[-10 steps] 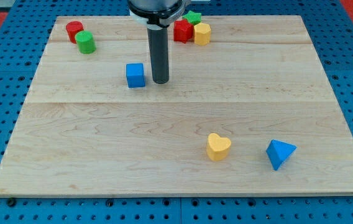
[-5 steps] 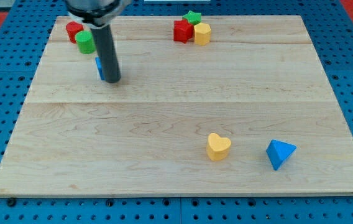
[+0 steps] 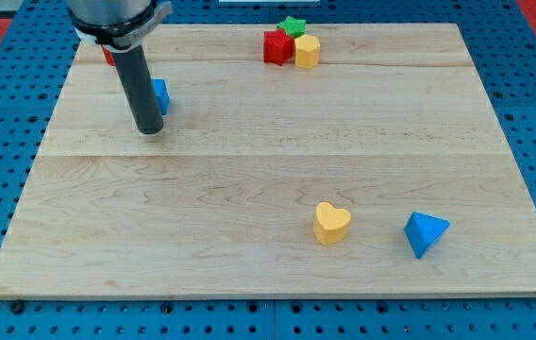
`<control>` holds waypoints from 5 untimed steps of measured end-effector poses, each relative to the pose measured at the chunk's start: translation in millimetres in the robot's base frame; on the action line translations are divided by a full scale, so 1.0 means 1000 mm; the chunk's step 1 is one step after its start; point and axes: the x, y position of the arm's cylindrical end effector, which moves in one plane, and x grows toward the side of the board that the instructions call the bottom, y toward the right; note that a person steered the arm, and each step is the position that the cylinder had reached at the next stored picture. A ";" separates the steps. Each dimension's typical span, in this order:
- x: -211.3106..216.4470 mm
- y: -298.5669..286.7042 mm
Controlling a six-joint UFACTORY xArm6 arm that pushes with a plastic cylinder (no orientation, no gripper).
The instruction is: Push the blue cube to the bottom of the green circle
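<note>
My tip [image 3: 148, 130] rests on the board at the view's upper left. The blue cube [image 3: 161, 95] is mostly hidden behind the rod; only its right part shows, just up and right of the tip. The green circle is hidden behind the rod and arm. A sliver of the red cylinder [image 3: 108, 56] shows at the rod's left edge.
A red block [image 3: 276, 46], a green star [image 3: 293, 25] and a yellow block [image 3: 307, 51] cluster at the view's top centre. A yellow heart [image 3: 330, 223] and a blue triangle [image 3: 424, 232] lie at the lower right. The wooden board [image 3: 268, 170] sits on a blue pegboard.
The rod swept left from the board's middle to the upper left. The blue cube slid left and up with it. The green circle and red cylinder became hidden behind the arm.
</note>
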 end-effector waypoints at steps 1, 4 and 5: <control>-0.015 0.008; -0.033 0.014; -0.061 -0.009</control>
